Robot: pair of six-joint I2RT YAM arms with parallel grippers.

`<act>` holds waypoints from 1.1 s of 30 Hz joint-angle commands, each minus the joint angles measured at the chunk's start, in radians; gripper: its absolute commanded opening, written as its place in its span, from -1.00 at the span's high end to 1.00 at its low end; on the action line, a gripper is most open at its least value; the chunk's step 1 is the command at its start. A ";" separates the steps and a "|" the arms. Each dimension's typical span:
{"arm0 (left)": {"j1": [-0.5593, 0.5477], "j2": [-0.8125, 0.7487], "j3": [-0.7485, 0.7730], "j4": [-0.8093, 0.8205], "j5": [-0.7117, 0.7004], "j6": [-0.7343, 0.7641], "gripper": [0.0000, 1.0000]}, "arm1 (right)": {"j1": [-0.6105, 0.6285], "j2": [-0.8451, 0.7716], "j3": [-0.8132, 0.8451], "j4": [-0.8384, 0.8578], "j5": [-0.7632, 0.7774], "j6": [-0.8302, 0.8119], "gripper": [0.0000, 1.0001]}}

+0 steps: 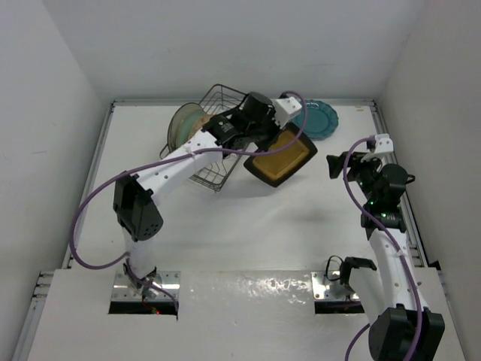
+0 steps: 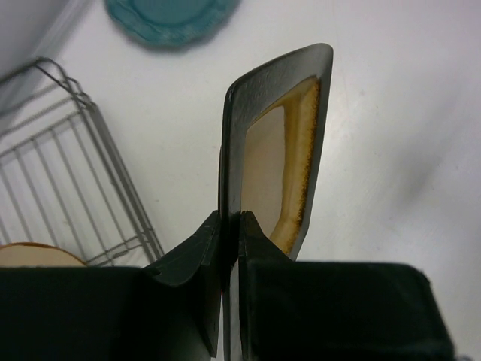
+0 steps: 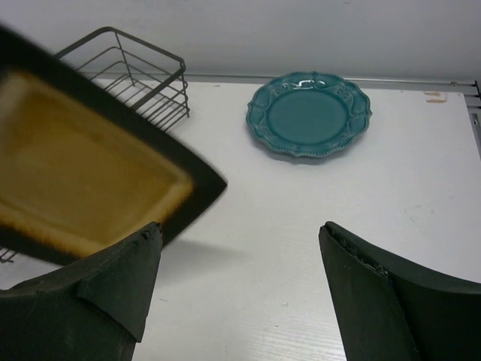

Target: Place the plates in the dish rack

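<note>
Right of the dish rack [image 1: 218,96], seen from above, the left hand [image 1: 264,143] clenches the square amber plate [image 1: 282,158] in the air, tilted. Round plates [image 1: 184,124] stand at the rack's left end.

From the left wrist, both fingers [image 2: 188,252] pinch the dark rim edge-on, with the rack's bare wires to the left. I judge the plate should go upright over a free divider, then lower slowly.

From the right wrist, the right hand [image 3: 240,278] hangs released and empty right of the rack. The teal plate [image 3: 308,113] lies flat on the surface [image 3: 248,203] beyond.
</note>
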 commanded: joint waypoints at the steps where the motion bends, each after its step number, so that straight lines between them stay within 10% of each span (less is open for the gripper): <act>1: 0.016 -0.127 0.173 0.145 -0.103 -0.020 1.00 | 0.002 -0.007 0.020 0.003 0.016 -0.013 -0.66; 9: 0.044 -0.194 0.298 0.125 -0.341 0.119 1.00 | 0.004 0.005 0.002 0.010 0.009 -0.007 -0.66; 33: 0.187 -0.446 -0.135 0.129 -0.489 0.204 1.00 | 0.002 0.015 -0.049 0.044 -0.025 0.013 -0.65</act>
